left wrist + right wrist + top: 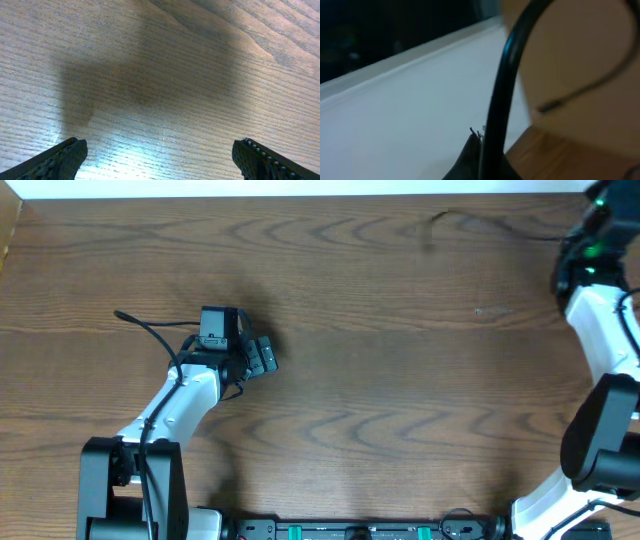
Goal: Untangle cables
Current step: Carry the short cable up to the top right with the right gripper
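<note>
A thin black cable [487, 223] shows faint and blurred near the table's far edge and runs right toward my right arm. In the right wrist view my right gripper [479, 137] is shut on this cable [502, 75]. It rises from the jaws and curves over to the right. A further stretch [585, 89] ends in a small plug tip [546, 106]. My left gripper [262, 357] hovers at the left middle of the table. Its jaws [157, 150] stand wide open over bare wood with nothing between them. No tangle is in view.
The white back edge [300, 188] borders the wooden table [380, 410]. A thicker black wire [140, 328] loops out from my left arm. My right arm [600, 330] stands along the right edge. A rail with fittings [350, 530] lies at the front edge.
</note>
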Robot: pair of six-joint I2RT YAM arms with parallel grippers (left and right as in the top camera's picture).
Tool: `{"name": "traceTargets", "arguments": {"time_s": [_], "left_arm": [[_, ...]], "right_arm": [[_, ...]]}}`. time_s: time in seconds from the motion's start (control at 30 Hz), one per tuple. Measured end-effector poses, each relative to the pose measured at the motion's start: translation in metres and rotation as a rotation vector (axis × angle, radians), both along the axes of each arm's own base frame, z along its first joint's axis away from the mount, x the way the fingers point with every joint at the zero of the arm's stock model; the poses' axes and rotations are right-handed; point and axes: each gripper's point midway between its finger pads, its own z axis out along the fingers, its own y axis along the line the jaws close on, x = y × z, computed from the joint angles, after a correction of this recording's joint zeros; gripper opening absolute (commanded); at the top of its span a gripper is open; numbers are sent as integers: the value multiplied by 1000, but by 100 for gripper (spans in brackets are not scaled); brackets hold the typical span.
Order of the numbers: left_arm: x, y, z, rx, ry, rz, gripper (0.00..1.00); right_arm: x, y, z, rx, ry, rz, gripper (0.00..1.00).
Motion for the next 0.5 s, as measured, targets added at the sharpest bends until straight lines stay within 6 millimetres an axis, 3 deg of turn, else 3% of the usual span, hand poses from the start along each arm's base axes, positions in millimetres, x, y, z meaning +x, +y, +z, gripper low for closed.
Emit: {"name": "traceTargets", "arguments": {"time_s": [0.17, 0.5], "left_arm": [[0, 0, 0, 0, 0, 0, 98], [0, 0, 0, 0, 0, 0, 98]], "right_arm": [[-9, -16, 1, -132, 131, -64, 1], [10, 4, -40, -195, 372, 111, 1]]}}
